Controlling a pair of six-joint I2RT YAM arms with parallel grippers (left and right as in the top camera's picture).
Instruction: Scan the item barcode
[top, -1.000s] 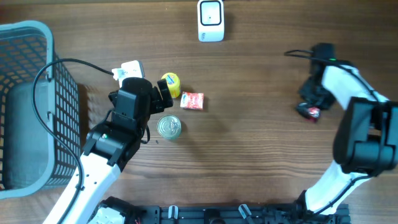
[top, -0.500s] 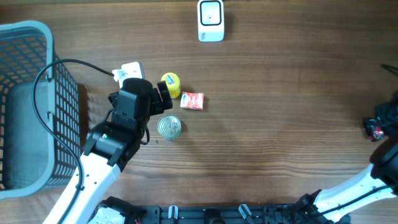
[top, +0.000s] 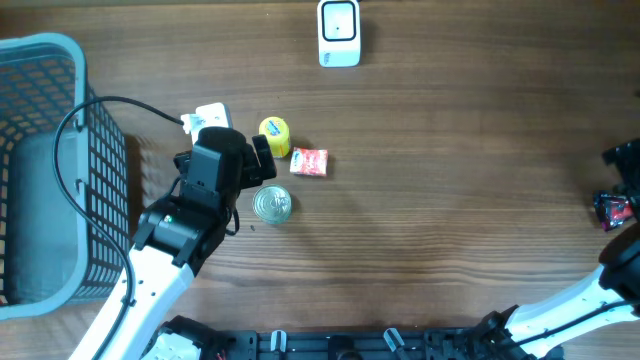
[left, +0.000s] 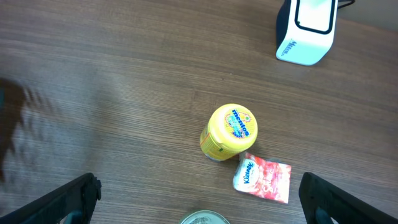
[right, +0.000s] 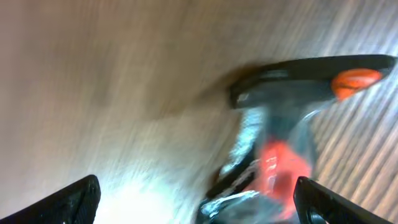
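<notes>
the right tool (right: 196, 200) sits at the far right edge of the table (top: 450, 150). its fingers (right: 68, 202) stand wide apart, so it is open. between them lies a red and black item (right: 273, 155) with a small orange spot on its black part. the wrist view is too blurred to read any label or find a barcode. from overhead the item rests on the wood just below the tool, well apart from the white scanner (top: 339, 32), which stands upright at the top middle of the table.

the left tool (left: 200, 196) is open too, with both fingers (left: 74, 196) spread to the corners of its own view and the top of a tin can showing between them. just ahead of it stands a yellow mentos tub (left: 229, 132), lid up. a kleenex packet (left: 264, 179) lies flat just beside the tub. the tin can (top: 271, 204) stands upright near the left arm, below the tub. a blue basket (top: 100, 180) sits at the left edge of the table.
</notes>
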